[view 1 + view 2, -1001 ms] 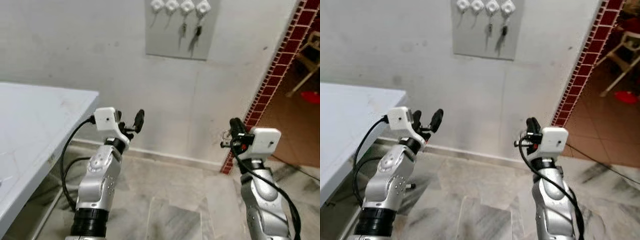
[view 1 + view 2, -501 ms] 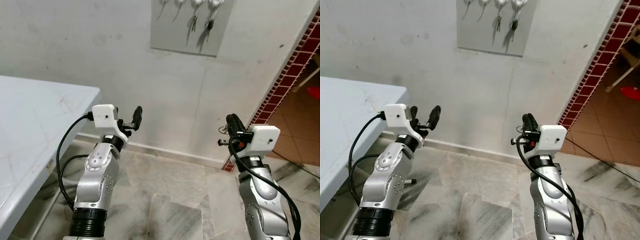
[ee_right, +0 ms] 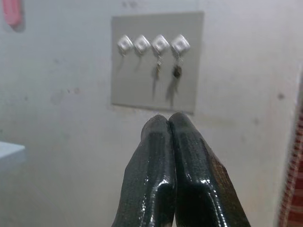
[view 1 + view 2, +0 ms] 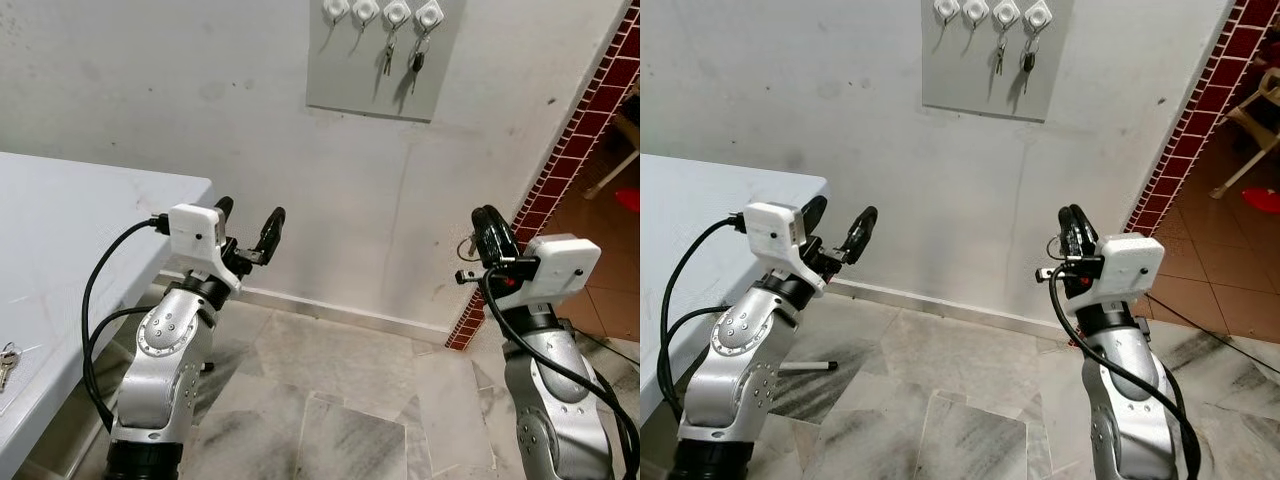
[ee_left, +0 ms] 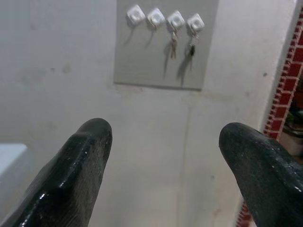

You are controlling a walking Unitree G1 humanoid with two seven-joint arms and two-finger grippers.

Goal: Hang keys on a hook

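Observation:
A grey hook board (image 4: pixel 385 62) hangs high on the wall, carrying a row of white hooks. Keys (image 4: pixel 388 56) dangle from its two right-hand hooks (image 4: pixel 429 14); the two left-hand hooks (image 4: pixel 334 10) are bare. Another bunch of keys (image 4: pixel 5 362) lies on the white table (image 4: pixel 70 230) at the far left edge. My left gripper (image 4: pixel 248 222) is raised beside the table corner, open and holding nothing, pointing at the wall below the board (image 5: pixel 163 47). My right gripper (image 4: pixel 490 228) is held up on the right, shut on a key ring, facing the board (image 3: pixel 156 61).
A column of red tiles (image 4: pixel 560 170) edges the wall on the right, with a doorway, a chair leg and a red object (image 4: pixel 628 198) beyond. The floor (image 4: pixel 340 400) is grey marble. A black cable (image 4: pixel 100 300) loops from my left wrist.
The camera has shifted, bringing the keys on the table into view at the left. My left gripper now sits further left with its fingers spread wide. The right gripper stays shut.

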